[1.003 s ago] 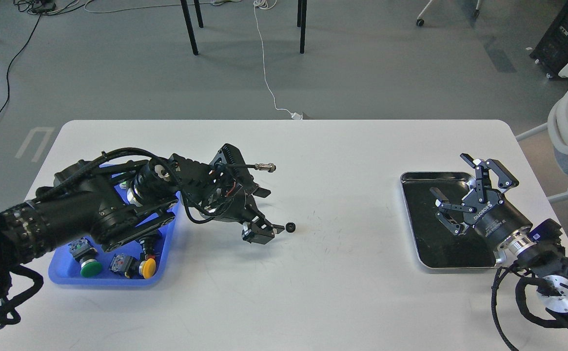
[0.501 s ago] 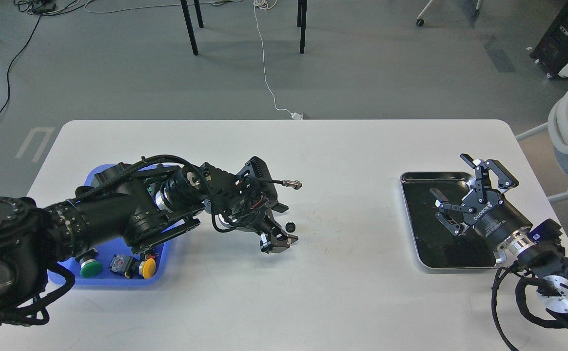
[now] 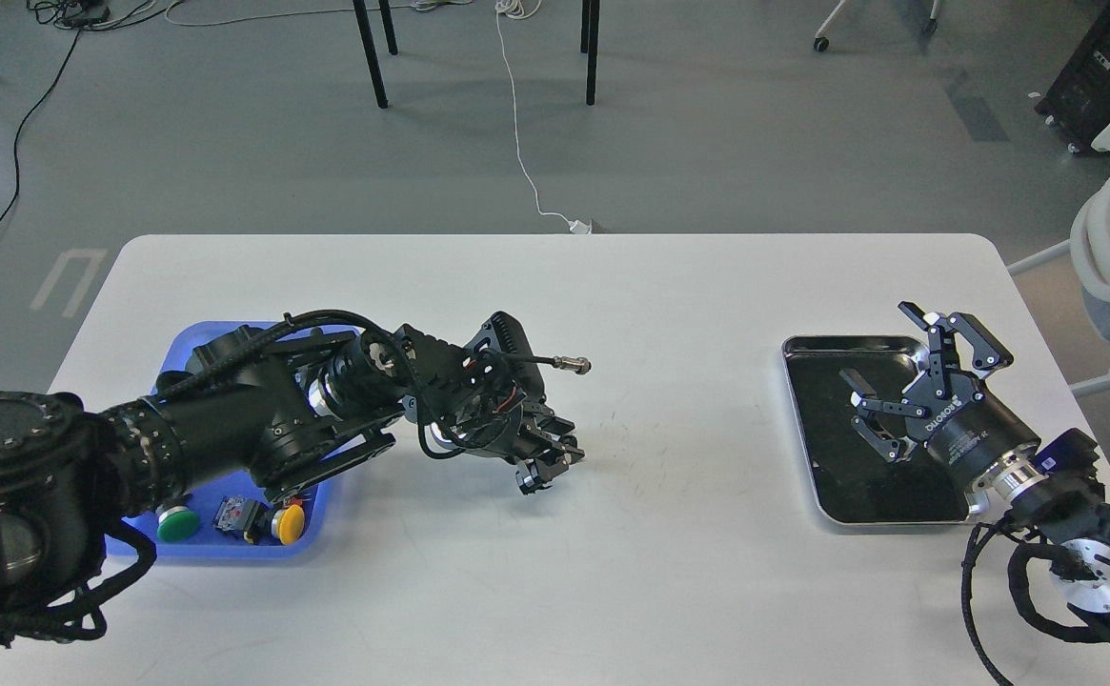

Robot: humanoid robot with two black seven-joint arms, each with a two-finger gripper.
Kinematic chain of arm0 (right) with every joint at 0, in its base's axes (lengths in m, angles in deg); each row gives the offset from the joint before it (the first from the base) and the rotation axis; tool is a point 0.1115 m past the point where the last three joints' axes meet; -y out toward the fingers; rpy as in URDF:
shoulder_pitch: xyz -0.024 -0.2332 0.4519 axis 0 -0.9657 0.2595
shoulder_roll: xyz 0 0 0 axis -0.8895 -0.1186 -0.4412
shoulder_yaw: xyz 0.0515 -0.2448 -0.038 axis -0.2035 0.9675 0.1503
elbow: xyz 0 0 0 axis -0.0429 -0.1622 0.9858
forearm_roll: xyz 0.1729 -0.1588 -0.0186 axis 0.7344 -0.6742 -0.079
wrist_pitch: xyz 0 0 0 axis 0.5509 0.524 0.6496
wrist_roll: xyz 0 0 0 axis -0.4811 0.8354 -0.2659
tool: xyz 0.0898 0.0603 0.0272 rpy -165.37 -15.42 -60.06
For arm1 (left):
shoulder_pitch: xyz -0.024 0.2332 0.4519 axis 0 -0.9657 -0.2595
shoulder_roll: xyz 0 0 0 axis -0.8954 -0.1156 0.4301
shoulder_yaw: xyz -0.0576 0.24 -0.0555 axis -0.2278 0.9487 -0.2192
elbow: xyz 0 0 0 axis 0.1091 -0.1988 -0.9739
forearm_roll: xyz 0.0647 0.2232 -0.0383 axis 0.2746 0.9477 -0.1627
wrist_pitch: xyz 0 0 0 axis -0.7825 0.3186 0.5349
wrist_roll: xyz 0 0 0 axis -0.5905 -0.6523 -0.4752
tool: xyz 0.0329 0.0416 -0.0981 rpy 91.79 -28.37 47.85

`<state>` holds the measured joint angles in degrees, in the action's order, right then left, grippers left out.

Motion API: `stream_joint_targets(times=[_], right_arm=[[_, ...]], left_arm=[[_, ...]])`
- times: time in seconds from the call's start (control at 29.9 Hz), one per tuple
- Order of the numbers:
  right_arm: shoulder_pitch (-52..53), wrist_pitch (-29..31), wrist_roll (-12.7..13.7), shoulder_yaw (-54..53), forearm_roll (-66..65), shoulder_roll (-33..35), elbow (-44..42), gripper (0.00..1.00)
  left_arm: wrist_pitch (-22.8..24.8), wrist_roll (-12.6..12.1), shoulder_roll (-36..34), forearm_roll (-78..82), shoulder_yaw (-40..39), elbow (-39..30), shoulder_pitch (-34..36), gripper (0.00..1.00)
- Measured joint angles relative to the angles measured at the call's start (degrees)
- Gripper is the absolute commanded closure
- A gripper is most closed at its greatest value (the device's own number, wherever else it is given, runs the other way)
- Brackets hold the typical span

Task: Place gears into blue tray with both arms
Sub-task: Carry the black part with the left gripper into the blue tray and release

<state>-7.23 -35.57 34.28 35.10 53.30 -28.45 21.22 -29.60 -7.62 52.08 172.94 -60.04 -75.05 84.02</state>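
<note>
My left gripper [image 3: 553, 463] is low over the white table, right of the blue tray [image 3: 221, 554]. Its fingers are drawn together at the spot where a small black gear lay, and the gear is hidden between them. The left arm crosses over the blue tray and covers most of it. My right gripper [image 3: 879, 343] hovers open over the steel-rimmed tray [image 3: 802, 345] at the right, with nothing between its fingers. No other gear shows.
Push-button switches with a green cap [image 3: 178, 523] and a yellow cap [image 3: 290, 522] lie in the blue tray's front. A cable plug [image 3: 569, 363] sticks out from the left wrist. Chair legs and cables are on the floor beyond the table.
The left gripper reached right to the gear, came down around it and drew its fingers together, hiding it. The right arm has not moved.
</note>
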Motion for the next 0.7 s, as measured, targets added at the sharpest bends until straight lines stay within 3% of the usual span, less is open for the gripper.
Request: stream_joint_targets(times=[0.33, 0.57, 0.7], right_arm=[[0.2, 0.0, 0.0, 0.0, 0.0, 0.0, 0.0, 0.04], [0.4, 0.0, 0.0, 0.0, -0.1, 0.0, -0.1, 0.04], [0.6, 0.0, 0.0, 0.2, -0.2, -0.3, -0.2, 0.04]], left_arm=[[-0.5, -0.1, -2.9, 0.0, -0.7, -2.3, 1.0, 0.88], [1.8, 0.0, -20.8, -7.2, -1.4, -15.8, 5.3, 0.87], [2.0, 0.0, -32.3, -12.7, -1.5, -19.8, 5.4, 0.87]])
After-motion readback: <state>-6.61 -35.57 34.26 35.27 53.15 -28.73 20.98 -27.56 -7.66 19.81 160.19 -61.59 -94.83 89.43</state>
